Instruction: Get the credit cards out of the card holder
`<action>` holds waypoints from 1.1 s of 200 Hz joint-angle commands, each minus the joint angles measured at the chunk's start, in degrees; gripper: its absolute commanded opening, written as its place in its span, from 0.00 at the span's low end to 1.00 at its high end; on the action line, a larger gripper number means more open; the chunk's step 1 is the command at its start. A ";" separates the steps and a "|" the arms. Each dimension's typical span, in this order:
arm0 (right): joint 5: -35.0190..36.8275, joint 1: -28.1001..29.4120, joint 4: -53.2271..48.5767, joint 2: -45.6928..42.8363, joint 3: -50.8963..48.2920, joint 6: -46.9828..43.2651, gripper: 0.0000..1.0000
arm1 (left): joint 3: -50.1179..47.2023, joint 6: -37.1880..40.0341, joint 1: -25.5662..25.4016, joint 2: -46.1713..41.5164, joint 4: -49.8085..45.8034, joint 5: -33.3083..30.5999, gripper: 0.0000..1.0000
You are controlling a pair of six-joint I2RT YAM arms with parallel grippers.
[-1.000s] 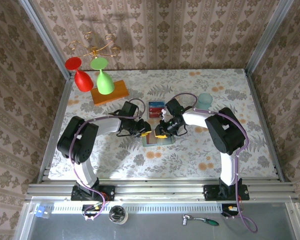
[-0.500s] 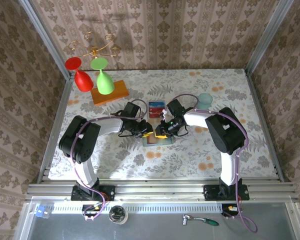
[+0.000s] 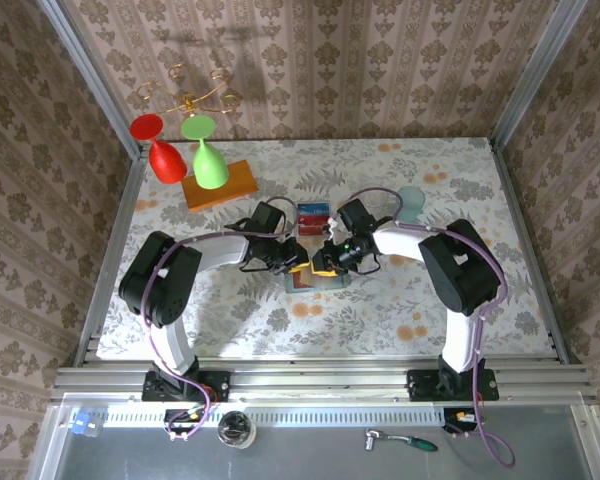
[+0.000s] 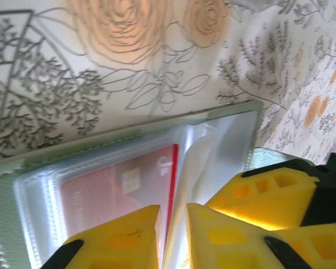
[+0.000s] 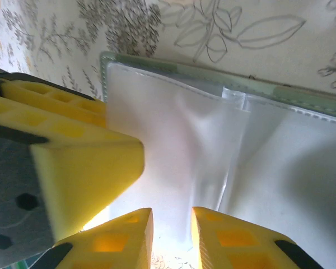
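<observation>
Left wrist: flat red card [image 4: 109, 193] inside glossy, crinkled card holder [image 4: 229, 111]

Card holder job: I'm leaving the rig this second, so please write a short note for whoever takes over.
Left gripper: jaws part open at a clear sleeve of the open card holder.
Right gripper: jaws part open at a clear sleeve too.
Done: two cards, blue and red, lie on the table beyond the holder.
To do: a red card sits in a sleeve; pull it out.
</observation>
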 commanded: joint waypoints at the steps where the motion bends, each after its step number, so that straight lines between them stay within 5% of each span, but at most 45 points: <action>1: 4.30 -1.02 -1.85 -5.62 -1.27 0.39 0.27 | 2.76 -0.11 -0.99 -1.31 -2.43 -0.02 0.22; 89: 14.73 -5.74 -8.87 -17.89 -7.27 -3.77 0.29 | 8.57 -1.00 -5.50 2.85 -3.76 -1.38 0.30; 220: 15.37 -6.39 -7.69 -23.51 -12.09 -0.26 0.31 | 11.62 -2.78 -7.64 8.75 1.72 1.81 0.36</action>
